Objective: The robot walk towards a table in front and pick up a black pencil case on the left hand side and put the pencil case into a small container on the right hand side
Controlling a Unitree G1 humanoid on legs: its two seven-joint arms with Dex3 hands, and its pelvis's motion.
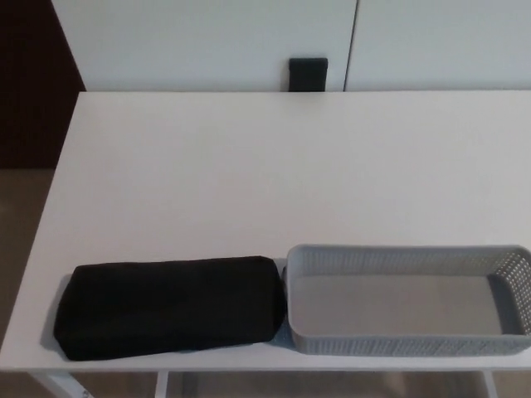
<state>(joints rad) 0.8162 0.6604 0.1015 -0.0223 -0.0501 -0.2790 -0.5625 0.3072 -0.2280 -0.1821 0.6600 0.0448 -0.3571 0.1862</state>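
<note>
The black soft fabric pencil case (170, 305) lies at the white tabletop's (274, 166) near-left edge, touching the grey perforated plastic container (406, 342). A clumsy grasp could nudge either off the edge (neither hand shows, so the fingers' state is unknown).

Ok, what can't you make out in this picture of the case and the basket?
- Head view, both hands: out of frame, so their state is unknown.
- Pencil case: zip and any opening not visible; the black fabric shows no detail.
- Basket: its right end is cut by the picture edge.
- Table: legs mostly hidden under the top.
- Black thing behind the table: too small to identify.
</note>
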